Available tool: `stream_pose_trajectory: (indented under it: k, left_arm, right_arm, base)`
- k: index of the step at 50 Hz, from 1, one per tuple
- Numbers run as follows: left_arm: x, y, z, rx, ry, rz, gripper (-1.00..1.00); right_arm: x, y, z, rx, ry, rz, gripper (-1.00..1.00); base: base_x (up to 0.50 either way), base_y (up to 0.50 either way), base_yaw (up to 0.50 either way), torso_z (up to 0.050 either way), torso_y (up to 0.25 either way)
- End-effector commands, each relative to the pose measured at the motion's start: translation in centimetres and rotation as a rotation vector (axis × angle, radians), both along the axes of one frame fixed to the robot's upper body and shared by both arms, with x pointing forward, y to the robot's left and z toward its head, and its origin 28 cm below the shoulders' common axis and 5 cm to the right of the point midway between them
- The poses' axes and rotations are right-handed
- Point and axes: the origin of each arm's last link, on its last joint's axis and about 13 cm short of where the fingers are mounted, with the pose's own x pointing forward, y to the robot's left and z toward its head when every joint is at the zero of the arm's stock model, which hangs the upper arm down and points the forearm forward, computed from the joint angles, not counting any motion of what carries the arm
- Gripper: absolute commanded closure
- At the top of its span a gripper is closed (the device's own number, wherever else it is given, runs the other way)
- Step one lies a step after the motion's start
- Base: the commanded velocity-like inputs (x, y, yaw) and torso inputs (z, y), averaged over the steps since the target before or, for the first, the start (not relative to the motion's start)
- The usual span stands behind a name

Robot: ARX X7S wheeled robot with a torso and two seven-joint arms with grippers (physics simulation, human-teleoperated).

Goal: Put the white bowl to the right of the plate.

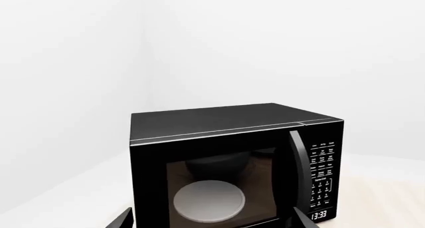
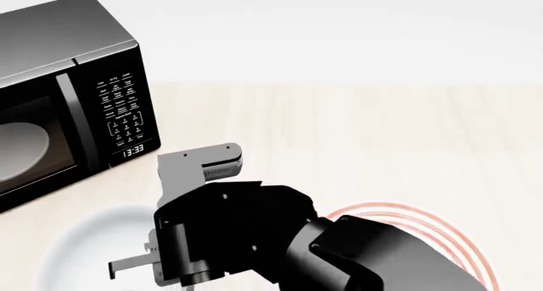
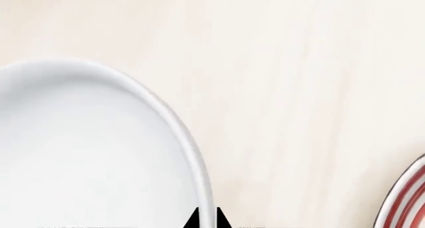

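The white bowl [image 3: 86,153] fills one side of the right wrist view. In the head view it [image 2: 81,243] sits at the lower left, partly hidden by my right arm. My right gripper [image 3: 207,219] is shut on the bowl's rim, one finger inside and one outside. The plate [image 2: 446,237], with thin red rings, lies to the right of the bowl in the head view, largely under my arm. Its edge [image 3: 408,198] shows in the right wrist view. My left gripper [image 1: 212,222] is open and empty, facing the microwave.
A black microwave [image 2: 76,94] stands at the back left of the pale wooden table [image 2: 357,132]. Its door is shut and a pale turntable disc [image 1: 209,200] shows through the glass. White walls lie behind it.
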Motion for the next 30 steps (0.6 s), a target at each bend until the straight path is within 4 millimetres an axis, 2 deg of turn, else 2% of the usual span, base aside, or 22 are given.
stream_pose_trajectory:
  k: [1,11,21,30]
  left_arm:
    - [-0.1,-0.1,0.0,0.001,0.001,-0.001,-1.00]
    - [0.0,-0.1,0.0,0.002,0.000,-0.001,-1.00]
    - [0.1,-0.2,-0.1,0.004,0.005,-0.005,-1.00]
    - [0.2,-0.1,-0.1,0.002,0.007,-0.003,-1.00]
  right_arm:
    - [-0.5,0.5,2.5,0.021,-0.044,0.012,1.00]
    - [-1.8,-0.2,5.0,0.041,-0.098,0.020,1.00]
    - [-2.1,-0.9,6.8,0.063,-0.121,0.011,1.00]
    - [-1.6,-3.3,9.4,0.049,-0.165,-0.071,1.00]
  base:
    - [0.00,0.00,0.00,0.000,0.000]
    - [0.00,0.00,0.00,0.000,0.001]
    - [0.00,0.00,0.00,0.000,0.000]
    - [0.00,0.00,0.00,0.000,0.000]
